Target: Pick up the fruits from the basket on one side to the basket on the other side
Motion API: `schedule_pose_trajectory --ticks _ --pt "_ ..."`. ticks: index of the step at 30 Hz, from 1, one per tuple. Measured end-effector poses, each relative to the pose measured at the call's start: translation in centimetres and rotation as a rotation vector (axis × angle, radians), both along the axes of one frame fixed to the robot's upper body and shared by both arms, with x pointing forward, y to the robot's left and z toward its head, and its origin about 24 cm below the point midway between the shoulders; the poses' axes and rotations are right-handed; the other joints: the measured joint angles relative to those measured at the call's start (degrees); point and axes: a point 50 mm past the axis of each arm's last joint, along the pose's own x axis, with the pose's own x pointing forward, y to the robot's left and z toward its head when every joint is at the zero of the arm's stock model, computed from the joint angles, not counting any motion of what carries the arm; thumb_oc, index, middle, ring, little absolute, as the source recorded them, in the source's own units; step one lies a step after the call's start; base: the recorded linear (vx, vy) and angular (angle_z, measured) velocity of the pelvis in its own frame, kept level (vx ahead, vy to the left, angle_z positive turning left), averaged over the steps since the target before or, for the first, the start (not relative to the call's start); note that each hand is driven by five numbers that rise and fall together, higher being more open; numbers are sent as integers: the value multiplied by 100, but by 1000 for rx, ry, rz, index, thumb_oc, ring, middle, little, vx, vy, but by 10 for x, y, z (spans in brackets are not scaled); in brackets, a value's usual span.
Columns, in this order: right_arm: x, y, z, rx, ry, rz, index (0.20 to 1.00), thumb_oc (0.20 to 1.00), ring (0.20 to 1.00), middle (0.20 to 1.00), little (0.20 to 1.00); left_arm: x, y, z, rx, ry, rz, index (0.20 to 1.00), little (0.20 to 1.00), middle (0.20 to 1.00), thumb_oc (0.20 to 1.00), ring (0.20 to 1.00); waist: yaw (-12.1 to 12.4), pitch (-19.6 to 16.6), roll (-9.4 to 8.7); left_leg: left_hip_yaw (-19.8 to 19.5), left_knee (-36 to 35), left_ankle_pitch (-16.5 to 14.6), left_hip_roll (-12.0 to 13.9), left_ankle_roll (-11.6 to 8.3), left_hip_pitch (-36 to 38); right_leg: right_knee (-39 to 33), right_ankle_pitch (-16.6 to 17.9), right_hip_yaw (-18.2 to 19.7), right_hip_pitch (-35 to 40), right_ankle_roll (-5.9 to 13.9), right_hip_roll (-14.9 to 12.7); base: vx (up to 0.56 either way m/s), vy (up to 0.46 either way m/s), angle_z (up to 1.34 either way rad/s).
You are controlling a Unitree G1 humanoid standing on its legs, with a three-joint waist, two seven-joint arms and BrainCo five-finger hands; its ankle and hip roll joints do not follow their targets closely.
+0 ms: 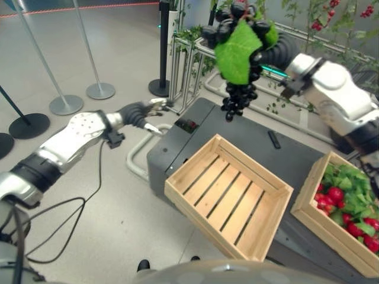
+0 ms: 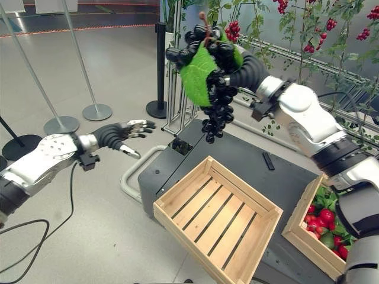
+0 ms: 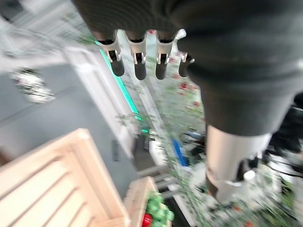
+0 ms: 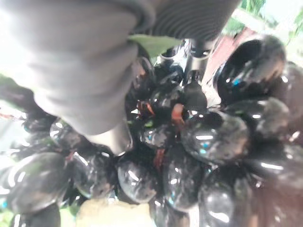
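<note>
Right hand (image 2: pixel 228 74) clutches the black grape bunch (image 2: pixel 214 115) high; lower it centred over the empty wooden crate (image 2: pixel 216 216); left hand (image 2: pixel 121 135) moves, open.

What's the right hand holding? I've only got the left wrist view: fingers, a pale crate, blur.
Observer: The right hand is curled round a bunch of dark grapes with a green leaf, held high.
Operator: Over a crate?
Observer: No, beyond the far corner of the empty wooden crate, above the dark platform.
Operator: Source crate?
Observer: The second crate, on the robot's right, holds red fruit and green leaves.
Operator: Left hand?
Observer: The left hand is open out to the left, holding nothing.
</note>
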Motion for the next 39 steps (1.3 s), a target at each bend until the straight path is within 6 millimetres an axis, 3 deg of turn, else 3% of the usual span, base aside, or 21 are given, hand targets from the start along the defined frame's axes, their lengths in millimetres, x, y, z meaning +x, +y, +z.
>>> schedule_pose_trajectory --ticks 2,8,15,22,26,39 --pt "-1 17 -4 -23 11 54 200 200 200 200 200 0 -20 5 -25 -17 -65 1000 1000 1000 1000 1000 -9 4 4 -3 1 0 0 0 4 0 2 -1 4 0 2 0 0 0" --pt "-4 40 -2 -45 6 129 200 200 200 200 200 -3 -57 5 -121 10 -169 1000 1000 1000 1000 1000 -20 3 4 -7 1 0 1 0 4 0 16 2 2 -22 2 0 0 0" --pt "-7 61 7 -19 -20 194 200 200 200 200 200 -7 -79 -3 -263 100 -219 1000 1000 1000 1000 1000 -15 -1 -5 -10 0 0 1 1 15 0 16 1 18 -22 2 0 0 0" --pt "-8 66 6 -10 -16 205 200 200 200 200 200 -9 -84 -10 -335 134 -217 1000 1000 1000 1000 1000 -13 -3 -8 -15 0 0 0 1 29 0 14 -1 36 -17 0 0 0 0" --pt "-5 70 2 4 0 209 200 200 200 200 200 -13 -81 -25 -413 189 -190 1000 1000 1000 1000 1000 -13 -3 -7 -15 0 0 1 1 36 0 11 -1 43 -13 0 0 0 0" --pt "0 62 -3 36 20 172 200 200 200 200 200 -19 -71 -46 -520 270 -131 1000 1000 1000 1000 1000 -4 -3 -8 -22 0 -2 -1 4 28 0 11 -8 39 -12 -5 0 0 0"
